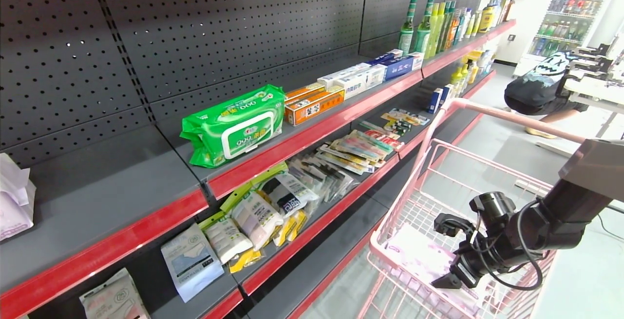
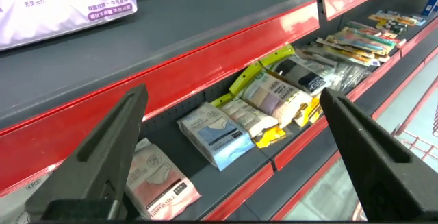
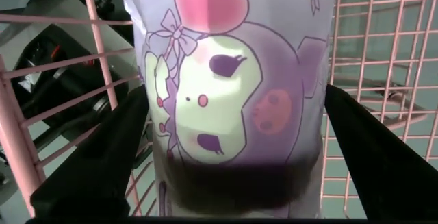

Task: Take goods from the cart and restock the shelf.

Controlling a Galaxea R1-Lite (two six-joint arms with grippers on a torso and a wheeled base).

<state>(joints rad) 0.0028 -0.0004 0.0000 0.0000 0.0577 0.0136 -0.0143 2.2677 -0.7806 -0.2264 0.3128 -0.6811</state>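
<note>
Right pincer (image 3: 384,182) astride purple pack (image 3: 229,138)

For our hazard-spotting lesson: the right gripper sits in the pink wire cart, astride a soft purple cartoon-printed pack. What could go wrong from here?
1. The soft purple cartoon-printed pack looks glossy and pliable; the open right gripper may pinch it badly, so it could slip or sag.
2. The pink wire cart has walls close on both sides; the gripper or pack may snag on wires during lifting.
</note>
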